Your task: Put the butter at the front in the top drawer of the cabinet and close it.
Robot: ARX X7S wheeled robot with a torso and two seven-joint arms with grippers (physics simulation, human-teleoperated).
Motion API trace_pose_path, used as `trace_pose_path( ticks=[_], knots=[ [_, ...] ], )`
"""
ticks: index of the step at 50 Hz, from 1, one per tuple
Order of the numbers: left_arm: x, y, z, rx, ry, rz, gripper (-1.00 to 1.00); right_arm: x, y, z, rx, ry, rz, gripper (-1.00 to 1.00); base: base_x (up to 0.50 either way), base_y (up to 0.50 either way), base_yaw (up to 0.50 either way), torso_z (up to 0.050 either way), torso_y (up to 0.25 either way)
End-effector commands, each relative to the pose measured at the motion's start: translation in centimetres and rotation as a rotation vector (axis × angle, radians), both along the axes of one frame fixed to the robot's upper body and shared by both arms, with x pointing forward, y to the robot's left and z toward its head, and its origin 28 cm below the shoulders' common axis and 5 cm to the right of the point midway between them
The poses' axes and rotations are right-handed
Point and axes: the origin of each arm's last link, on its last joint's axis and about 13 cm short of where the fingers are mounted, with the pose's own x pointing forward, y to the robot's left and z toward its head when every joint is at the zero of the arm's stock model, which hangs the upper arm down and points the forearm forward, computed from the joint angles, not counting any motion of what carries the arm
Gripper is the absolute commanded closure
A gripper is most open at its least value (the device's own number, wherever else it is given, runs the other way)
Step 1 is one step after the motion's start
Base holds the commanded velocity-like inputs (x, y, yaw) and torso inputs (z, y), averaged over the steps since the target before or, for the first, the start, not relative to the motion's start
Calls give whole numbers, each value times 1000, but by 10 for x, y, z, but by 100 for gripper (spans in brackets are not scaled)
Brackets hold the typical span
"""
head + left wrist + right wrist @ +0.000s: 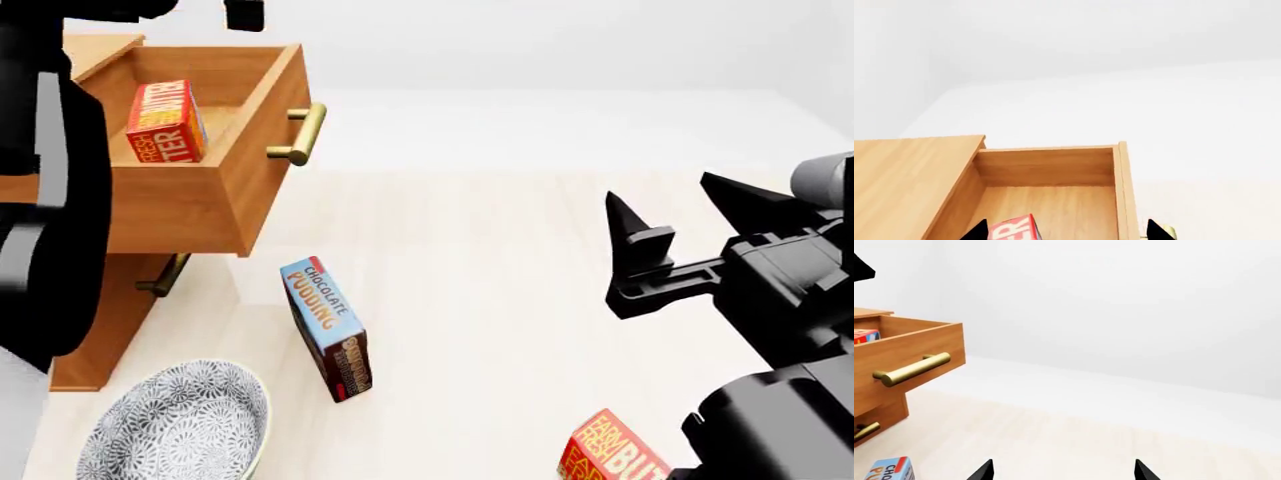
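The cabinet stands at the left with its top drawer pulled open. One butter box sits inside the drawer. My left gripper hovers above the open drawer, its jaws wide apart, with the butter below them near one fingertip and free of both. A second butter box lies on the floor at the front right. My right gripper is open and empty over the floor, well right of the cabinet. It also shows in the right wrist view, with the drawer's brass handle at the left edge.
A blue-and-brown chocolate pudding box stands on the floor below the drawer. A patterned bowl sits at the front left. A lower drawer handle shows under the open drawer. My left arm covers part of the cabinet.
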Motion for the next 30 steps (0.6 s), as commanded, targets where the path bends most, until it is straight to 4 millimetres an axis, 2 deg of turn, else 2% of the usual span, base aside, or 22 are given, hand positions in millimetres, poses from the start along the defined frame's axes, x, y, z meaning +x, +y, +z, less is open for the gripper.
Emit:
trace_pose_path(
  ticks=[1, 5, 7, 9, 12, 19, 30],
  knots=[
    [-26, -27, -6, 25, -22, -166, -100, 0, 0, -1, 2, 0, 2, -100, 0, 0, 0, 0, 0],
    [-43, -41, -17, 32, 17, -260, -100, 0, 0, -1, 2, -1, 2, -100, 0, 0, 0, 0, 0],
    [-43, -46, -20, 12, 36, -292, -100, 0, 0, -1, 2, -1, 3, -100, 0, 0, 0, 0, 0],
    [-48, -48, -22, 32, 46, -250, -100, -1, 0, -1, 2, -1, 7, -100, 0, 0, 0, 0, 0],
    [-57, -63, -29, 27, 99, -361, -100, -1, 0, -2, 2, -1, 9, -100, 0, 0, 0, 0, 0],
    [-64, -82, -48, 73, 207, -440, -100, -2, -1, -3, 5, 3, 4, -100, 0, 0, 0, 0, 0],
    [-76, -97, -67, 102, 333, -504, -100, -2, -2, -6, 13, 13, 9, -100, 0, 0, 0, 0, 0]
  ],
)
